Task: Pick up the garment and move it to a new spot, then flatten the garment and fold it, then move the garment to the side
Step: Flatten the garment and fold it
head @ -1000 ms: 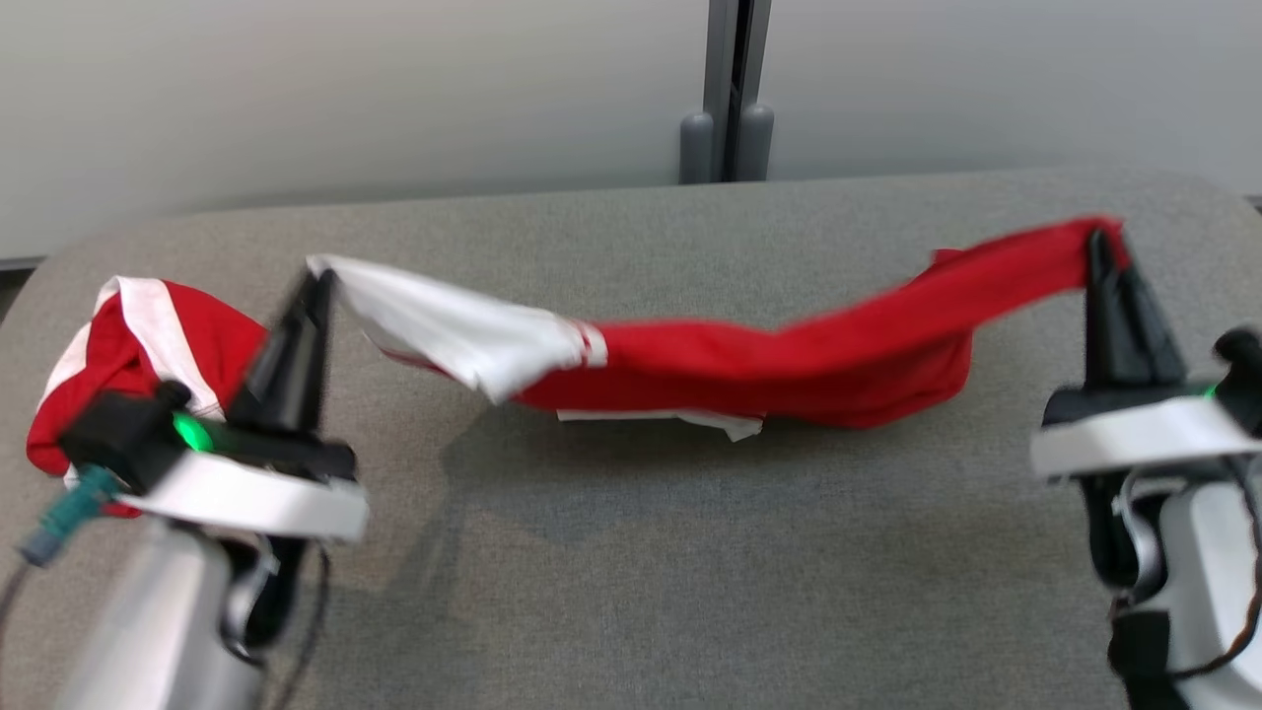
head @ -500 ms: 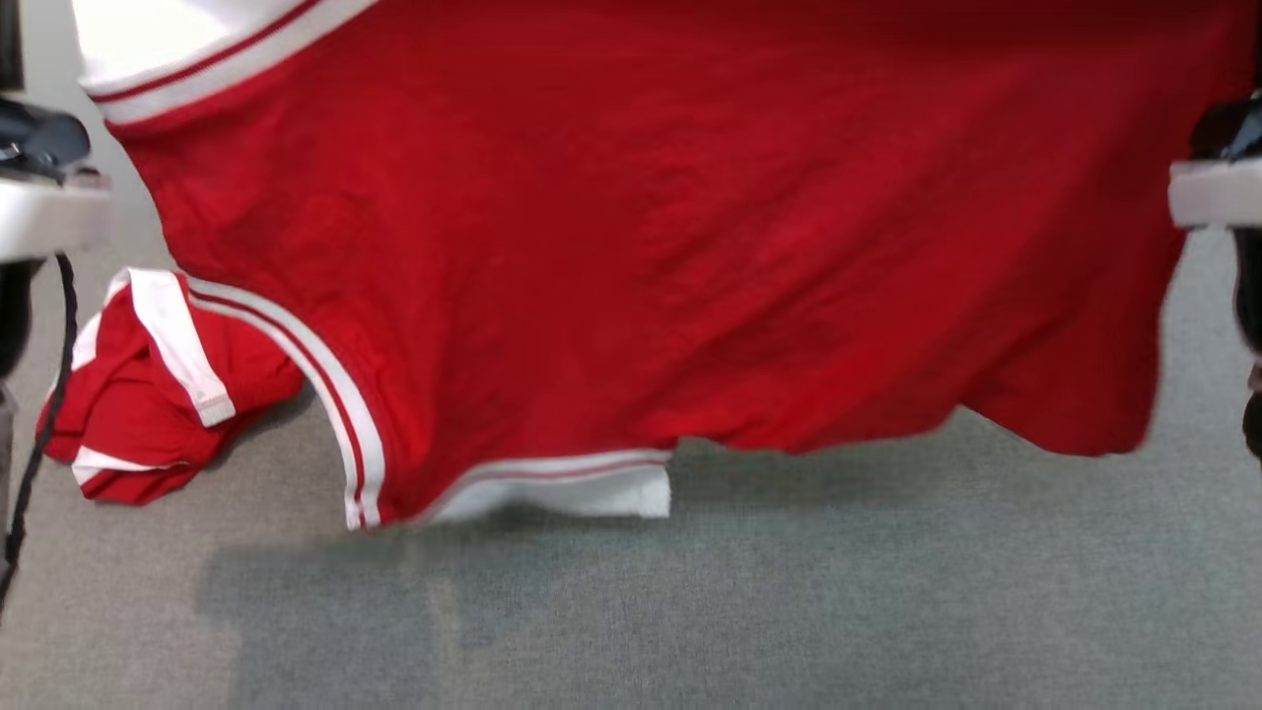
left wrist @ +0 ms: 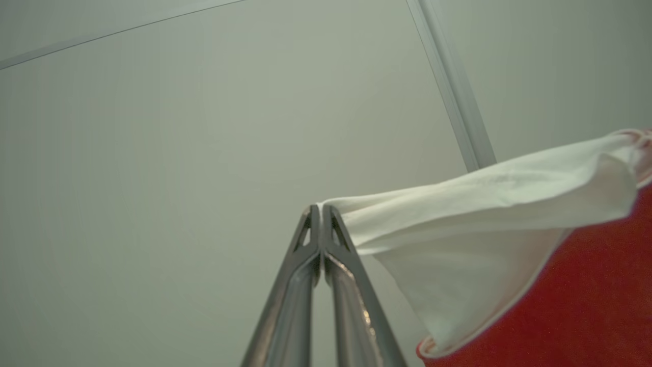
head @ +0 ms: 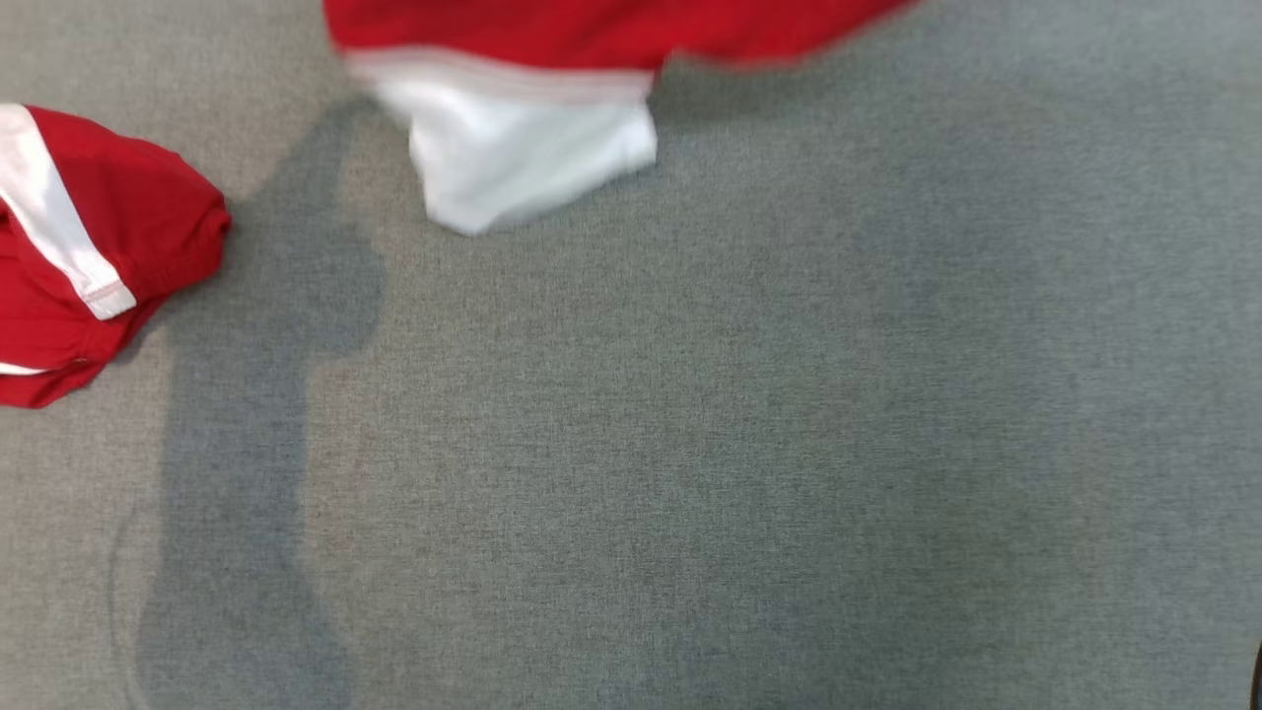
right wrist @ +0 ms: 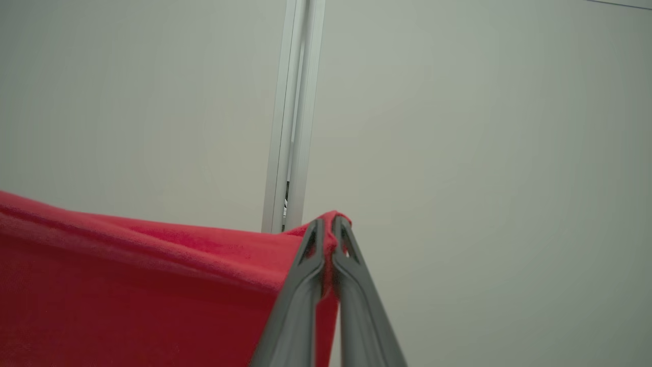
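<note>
- Head view: the garment (head: 611, 25) hangs in from the top edge, above the grey cloth-covered counter (head: 749, 444). Its red lower part is blurred. A white piece (head: 523, 163), perhaps a sleeve, dangles lowest, left of the middle.
- I cannot tell whether that white piece touches the counter.
- A second garment (head: 99, 247), red with white bands, lies bunched on the counter at the left edge, apart from the hanging one.
- A long dark shadow (head: 256, 414) runs down the counter near its left side.
- Left wrist view: the left pincer (left wrist: 321, 208) is clenched, its two fingers pressed together on a white corner of the garment. The white cloth (left wrist: 484, 214) stretches away to that view's right, and red cloth (left wrist: 586, 306) takes over at the lower right.
- Behind it is a pale wall (left wrist: 153, 153) with a slanting metal strip (left wrist: 451, 86).
- Right wrist view: the right pincer (right wrist: 327, 221) is clenched on a red corner of the garment, with a small fold peeping over the fingertips. The red cloth spreads away to that view's left.
- Behind it, an upright metal post (right wrist: 293, 112) stands against the pale wall.
</note>
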{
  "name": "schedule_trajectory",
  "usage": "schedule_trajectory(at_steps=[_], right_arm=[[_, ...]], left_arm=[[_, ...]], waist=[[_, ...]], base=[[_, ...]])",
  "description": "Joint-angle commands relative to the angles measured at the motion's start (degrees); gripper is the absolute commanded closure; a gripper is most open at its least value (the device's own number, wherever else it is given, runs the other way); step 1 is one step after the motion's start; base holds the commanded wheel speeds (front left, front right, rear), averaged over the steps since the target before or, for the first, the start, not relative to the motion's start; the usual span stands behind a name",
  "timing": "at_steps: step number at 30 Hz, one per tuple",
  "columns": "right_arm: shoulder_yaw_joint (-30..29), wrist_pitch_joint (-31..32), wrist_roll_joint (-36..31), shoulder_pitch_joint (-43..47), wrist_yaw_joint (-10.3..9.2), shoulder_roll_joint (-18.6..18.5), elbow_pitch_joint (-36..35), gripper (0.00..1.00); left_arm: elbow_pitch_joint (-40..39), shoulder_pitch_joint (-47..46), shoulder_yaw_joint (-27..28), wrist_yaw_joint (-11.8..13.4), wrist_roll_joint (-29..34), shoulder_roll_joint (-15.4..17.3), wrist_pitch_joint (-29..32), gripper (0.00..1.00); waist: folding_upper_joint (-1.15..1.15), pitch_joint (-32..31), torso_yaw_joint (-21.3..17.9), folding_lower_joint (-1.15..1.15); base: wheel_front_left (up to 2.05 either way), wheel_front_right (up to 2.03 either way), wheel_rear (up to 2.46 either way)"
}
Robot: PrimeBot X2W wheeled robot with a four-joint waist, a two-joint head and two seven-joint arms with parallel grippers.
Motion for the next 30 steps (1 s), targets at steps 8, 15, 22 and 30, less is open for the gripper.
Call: schedule_trajectory(at_steps=[8,15,22,30], right_arm=[[-0.7,-1.1,-0.7,5.1,-0.08,0.2,4.9,1.00],[0.2,-1.2,3.6,25.8,-0.07,1.7,2.2,1.00],[0.4,-1.2,7.7,43.3,-0.07,3.1,0.7,1.00],[2.8,-1.1,10.9,58.7,-0.06,5.0,4.0,1.00]], left_arm=[[5.0,8.6,1.7,-0.6,-3.0,-5.1,-0.3,1.00],[4.9,30.9,6.2,-0.9,-4.5,-13.1,-0.3,1.00],[5.5,47.9,8.6,-1.0,-3.3,-19.3,-0.4,1.00],[5.8,63.0,8.6,-1.0,-3.2,-21.9,-0.4,1.00]], waist=[[0.00,2.1,0.8,0.00],[0.00,-1.3,0.6,0.00],[0.00,-7.0,0.3,0.00],[0.00,-17.2,0.2,0.00]], base=[[0.00,0.00,0.00],[0.00,0.00,0.00],[0.00,0.00,0.00],[0.00,0.00,0.00]])
